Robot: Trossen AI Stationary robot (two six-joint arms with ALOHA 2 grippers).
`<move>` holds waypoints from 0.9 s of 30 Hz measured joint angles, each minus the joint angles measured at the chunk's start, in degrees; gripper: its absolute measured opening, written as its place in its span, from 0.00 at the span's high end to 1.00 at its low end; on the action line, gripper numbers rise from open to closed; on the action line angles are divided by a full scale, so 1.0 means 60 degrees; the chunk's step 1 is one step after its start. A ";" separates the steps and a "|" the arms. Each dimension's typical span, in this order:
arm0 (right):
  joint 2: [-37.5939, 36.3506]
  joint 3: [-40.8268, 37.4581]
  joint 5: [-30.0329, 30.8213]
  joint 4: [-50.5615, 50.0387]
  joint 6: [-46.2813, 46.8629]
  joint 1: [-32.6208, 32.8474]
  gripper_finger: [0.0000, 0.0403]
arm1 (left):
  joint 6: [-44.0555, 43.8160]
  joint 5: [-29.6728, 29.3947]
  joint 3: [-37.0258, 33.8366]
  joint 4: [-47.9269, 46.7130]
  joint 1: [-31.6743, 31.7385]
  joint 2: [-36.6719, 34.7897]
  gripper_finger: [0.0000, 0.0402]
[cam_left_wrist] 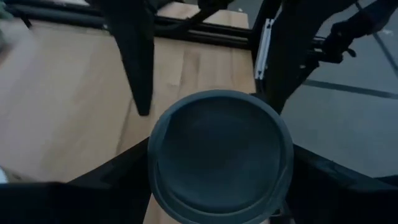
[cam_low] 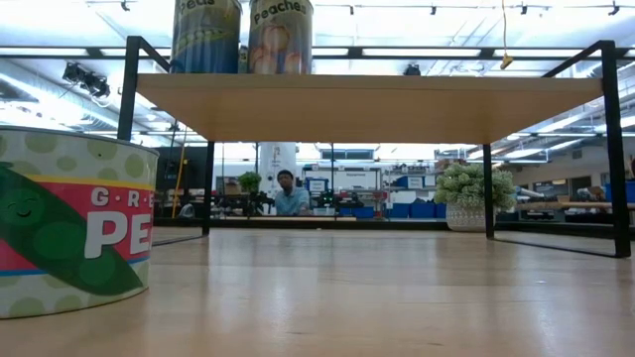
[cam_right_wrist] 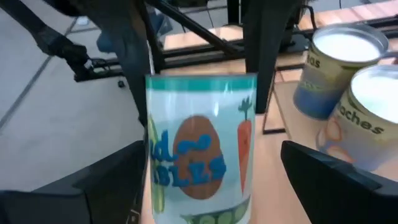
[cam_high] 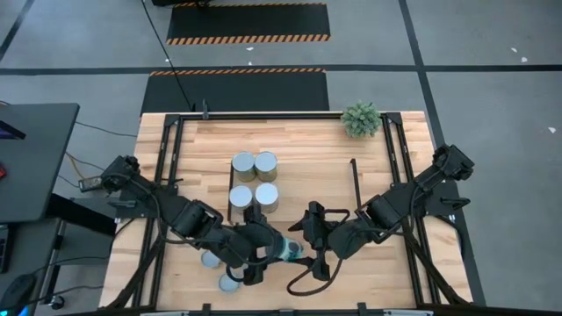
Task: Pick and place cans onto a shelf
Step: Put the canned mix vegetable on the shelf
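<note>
Four wide white-topped cans (cam_high: pixel 254 180) stand on the shelf (cam_high: pixel 307 180); the low view shows two of them (cam_low: pixel 243 35) on the board (cam_low: pixel 367 104). My left gripper (cam_high: pixel 274 252) is shut on a small teal-labelled can (cam_high: pixel 287 253), near the table's front. My right gripper (cam_high: pixel 309 250) is open, and its fingers stand on either side of the same can (cam_right_wrist: pixel 199 149) without plainly touching it. Two small blue-grey-topped cans (cam_high: pixel 211 259) (cam_high: pixel 230 283) stand on the table at the near left. One with a pea label (cam_low: pixel 60 228) shows close in the low view. My left gripper pinches the small can's round side wall (cam_left_wrist: pixel 155 155) between its two fingers (cam_left_wrist: pixel 112 180). The can's axis runs along the fingers and its blue-grey end (cam_left_wrist: pixel 221 152) faces the wrist camera. The fingers come slanting down from the table's left. The can is held tilted in the air and points toward my right gripper.
A small green plant (cam_high: pixel 361 118) stands at the table's far right. Thin black rod frames (cam_high: pixel 355 184) rise at the shelf's ends. Bare wood (cam_high: pixel 395 281) lies at the near right. A person (cam_low: pixel 289 193) sits in the room beyond the table.
</note>
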 joint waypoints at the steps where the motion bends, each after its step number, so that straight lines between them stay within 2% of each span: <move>1: 0.0000 0.0000 -0.0106 -0.0071 -0.0030 -0.0047 0.06 | 0.0137 -0.0047 0.0000 0.0016 0.0007 0.0001 0.27; 4: 0.0000 0.0000 -0.0541 -0.0118 -0.0185 -0.0178 0.08 | 0.0554 -0.0288 0.0000 0.0166 0.0012 0.0000 0.27; 15: 0.0000 0.0000 -0.0776 -0.0288 -0.0466 -0.0367 0.20 | 0.1734 -0.0573 -0.0007 0.0755 0.0030 0.0000 0.26; 21: 0.0000 0.0000 -0.0768 -0.0319 -0.0450 -0.0377 0.26 | 0.1760 -0.0541 -0.0007 0.0751 0.0081 0.0000 0.26; 27: 0.0000 0.0022 -0.0809 -0.0366 -0.0475 -0.0480 0.26 | 0.1859 -0.0507 -0.0007 0.0744 0.0085 0.0000 0.25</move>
